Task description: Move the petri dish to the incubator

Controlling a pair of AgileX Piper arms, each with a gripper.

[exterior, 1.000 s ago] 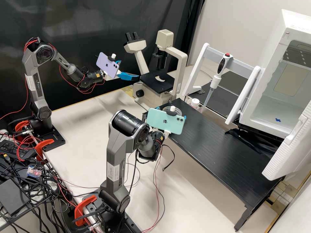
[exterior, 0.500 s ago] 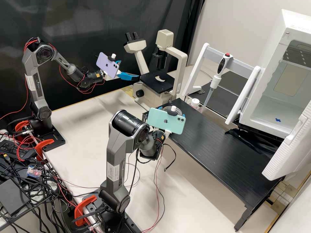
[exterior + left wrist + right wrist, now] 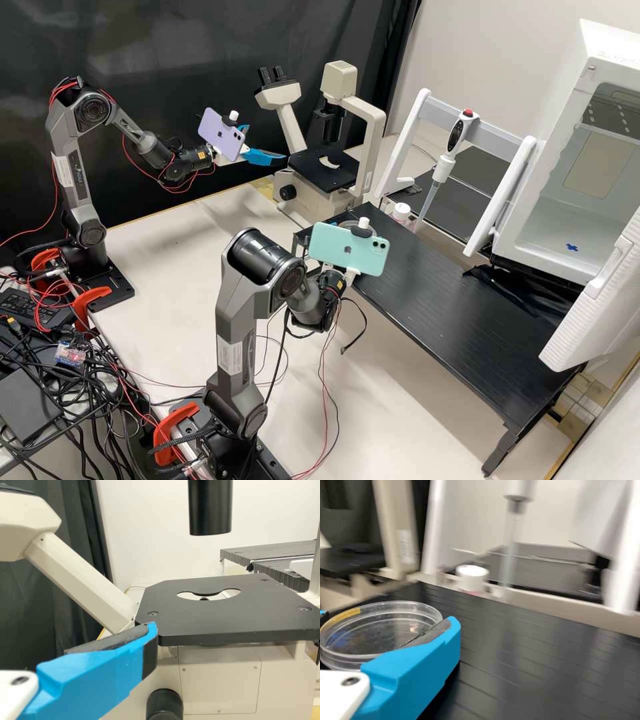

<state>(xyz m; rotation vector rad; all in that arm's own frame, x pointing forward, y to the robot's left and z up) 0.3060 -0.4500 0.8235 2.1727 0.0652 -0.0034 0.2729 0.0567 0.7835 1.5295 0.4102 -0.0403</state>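
My left gripper point(image 3: 267, 143) is at the far arm in the high view, open beside the microscope. In the left wrist view, a blue finger of the left gripper point(image 3: 75, 645) stands in front of the microscope stage. The right gripper point(image 3: 350, 272) is at the near arm, largely behind the mint phone, over the black shelf's left end. In the right wrist view, the right gripper point(image 3: 385, 625) is shut on the clear petri dish point(image 3: 375, 630), which is level, with yellow tape on its rim. The white incubator point(image 3: 547, 230) stands at the right of the high view, its door open.
The microscope point(image 3: 327, 170) stands behind the left end of the black shelf point(image 3: 453, 300). Behind the shelf are a white-capped bottle point(image 3: 401, 212) and a pipette point(image 3: 441, 167) on a stand. Cables lie at the bench's left.
The right gripper, with the dish in it, has shifted slightly to the right in the high view. The left arm has kept still.
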